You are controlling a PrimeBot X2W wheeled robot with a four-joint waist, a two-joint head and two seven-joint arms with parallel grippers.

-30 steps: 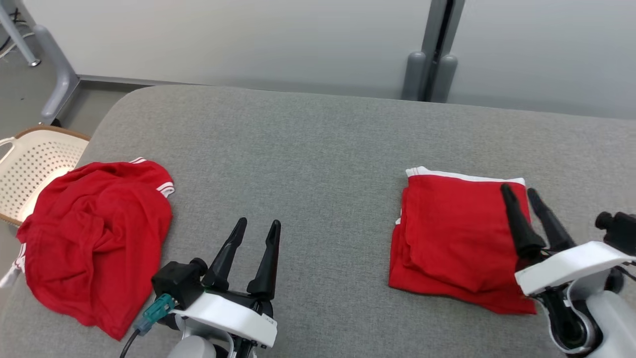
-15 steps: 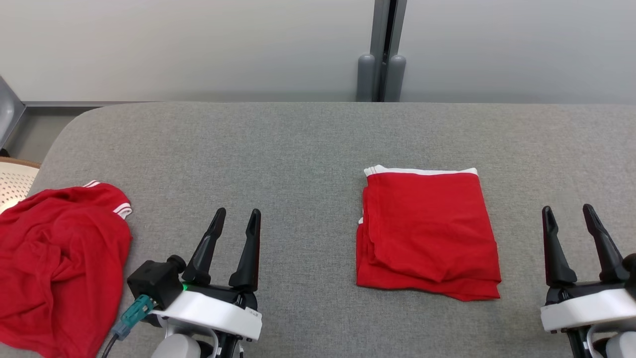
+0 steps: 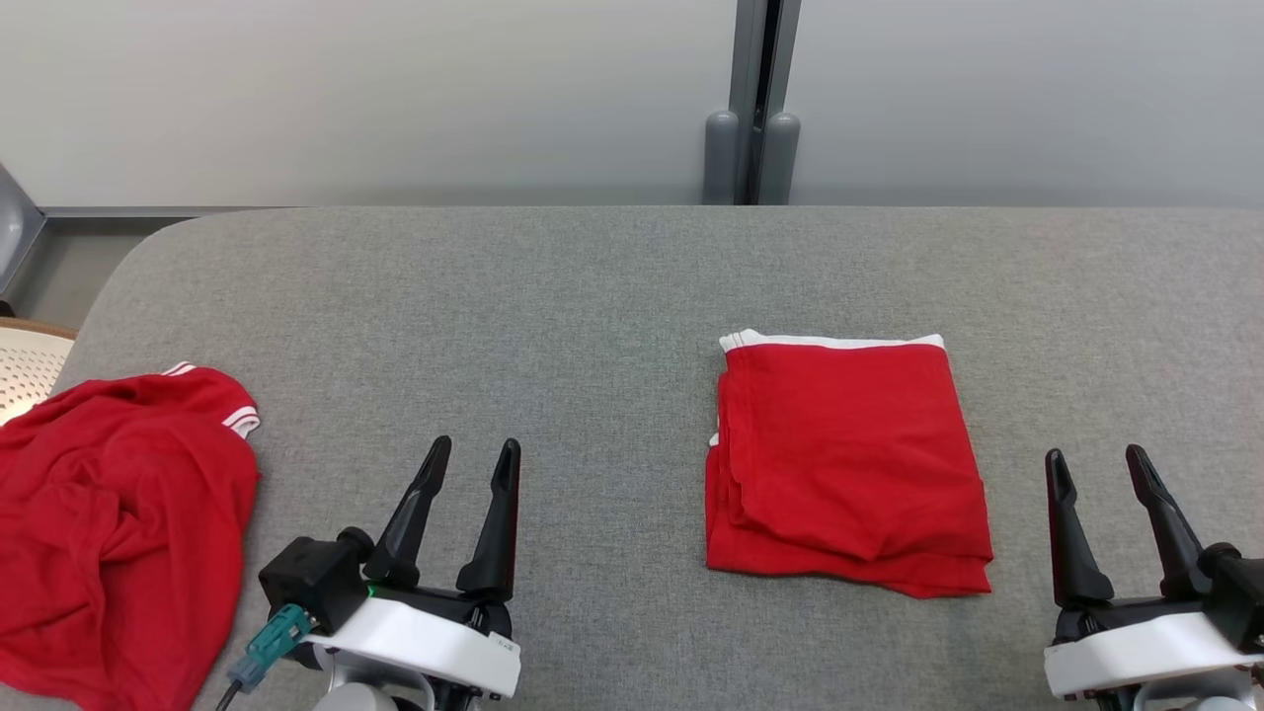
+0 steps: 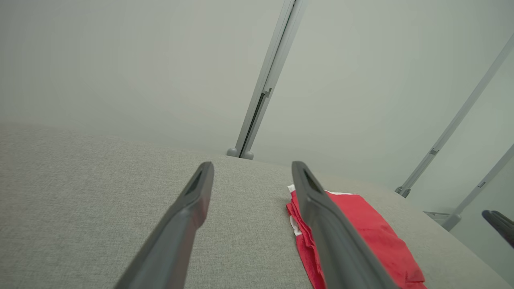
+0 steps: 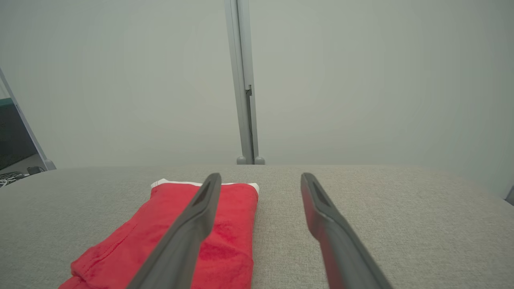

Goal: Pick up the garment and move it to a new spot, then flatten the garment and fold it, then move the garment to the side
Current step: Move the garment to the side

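Note:
A folded red garment [image 3: 849,464] with a white trim lies flat on the grey padded table [image 3: 553,296], right of centre. It also shows in the left wrist view [image 4: 369,224] and the right wrist view [image 5: 229,224]. A second red garment [image 3: 109,533] lies crumpled at the table's left edge. My left gripper [image 3: 476,446] [image 4: 252,165] hovers open over bare table between the two garments. My right gripper [image 3: 1095,454] [image 5: 261,176] is open just right of the folded garment, apart from it. Neither gripper holds anything.
A perforated white basket [image 3: 25,370] sits beyond the table's left edge, behind the crumpled garment. A pale partition wall with a grey post [image 3: 750,99] runs along the table's far edge. The right gripper's fingertip [image 4: 500,220] shows at the left wrist view's right edge.
The head camera has swung right and levelled. My right gripper has drawn back off the folded garment's right edge to its right side, staying open. The left gripper has barely moved.

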